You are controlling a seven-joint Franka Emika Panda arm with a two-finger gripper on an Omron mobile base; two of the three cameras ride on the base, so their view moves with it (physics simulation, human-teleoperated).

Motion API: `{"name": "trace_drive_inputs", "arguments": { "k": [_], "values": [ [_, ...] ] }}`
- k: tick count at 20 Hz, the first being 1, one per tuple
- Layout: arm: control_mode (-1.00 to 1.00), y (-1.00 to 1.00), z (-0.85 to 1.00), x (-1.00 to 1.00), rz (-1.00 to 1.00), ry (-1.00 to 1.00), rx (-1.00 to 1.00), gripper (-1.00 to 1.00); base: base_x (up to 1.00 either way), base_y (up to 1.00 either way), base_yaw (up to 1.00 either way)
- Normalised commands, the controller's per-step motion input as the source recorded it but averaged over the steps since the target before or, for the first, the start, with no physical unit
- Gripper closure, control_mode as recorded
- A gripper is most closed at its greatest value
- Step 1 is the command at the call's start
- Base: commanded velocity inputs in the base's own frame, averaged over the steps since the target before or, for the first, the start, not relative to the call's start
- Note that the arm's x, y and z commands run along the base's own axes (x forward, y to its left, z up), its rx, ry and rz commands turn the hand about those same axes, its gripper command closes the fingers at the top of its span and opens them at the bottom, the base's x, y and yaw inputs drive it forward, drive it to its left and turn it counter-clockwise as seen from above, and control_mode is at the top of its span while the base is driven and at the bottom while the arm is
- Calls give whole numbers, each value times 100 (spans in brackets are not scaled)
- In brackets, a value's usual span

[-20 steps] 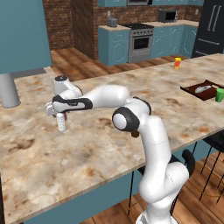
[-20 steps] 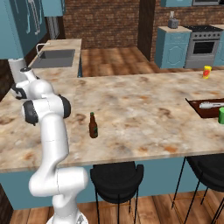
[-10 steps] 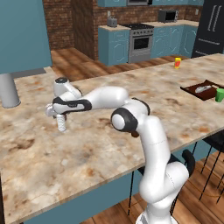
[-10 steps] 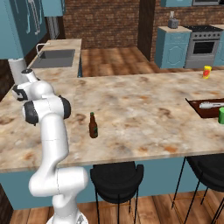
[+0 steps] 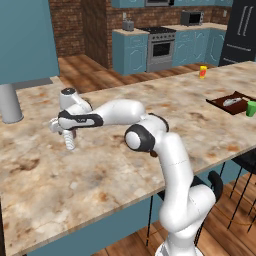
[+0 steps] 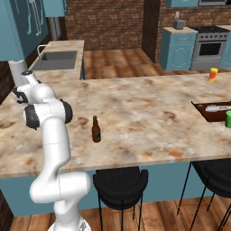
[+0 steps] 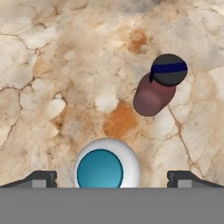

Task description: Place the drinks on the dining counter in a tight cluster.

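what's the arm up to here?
The arm has its gripper open directly above the water bottle on the dining counter, jaws either side of its blue cap, not closed. The maroon can stands just beyond it. The brown bottle stands apart near the counter's front edge, so the drinks aren't clustered yet.

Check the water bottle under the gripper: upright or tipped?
Upright: the water bottle shows its round blue cap end-on from above, standing between the open gripper fingertips.

Brick wall [image 6: 108, 22], wooden floor [image 6: 117, 58], teal cabinets [image 5: 132, 50] flanking a steel stove [image 5: 160, 47], black stool [image 6: 121, 182]
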Motion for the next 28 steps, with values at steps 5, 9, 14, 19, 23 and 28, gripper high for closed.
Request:
{"name": "trace_drive_inputs", "arguments": {
  "k": [5, 9, 14, 19, 23, 28],
  "values": [
    [-100, 0, -13, 0, 2, 0, 0, -100, 0, 0, 0],
    [-100, 0, -25, 0, 8, 1, 0, -100, 0, 0, 0],
    [-100, 0, -16, 0, 10, 2, 0, -100, 0, 0, 0],
    [-100, 0, 0, -1, 0, 0, 0, 100, 0, 0, 0],
    [-100, 0, 0, 0, 0, 1, 0, 100, 0, 0, 0],
    [-100, 0, 0, 0, 0, 2, 0, 100, 0, 0, 0]
  ]
}}
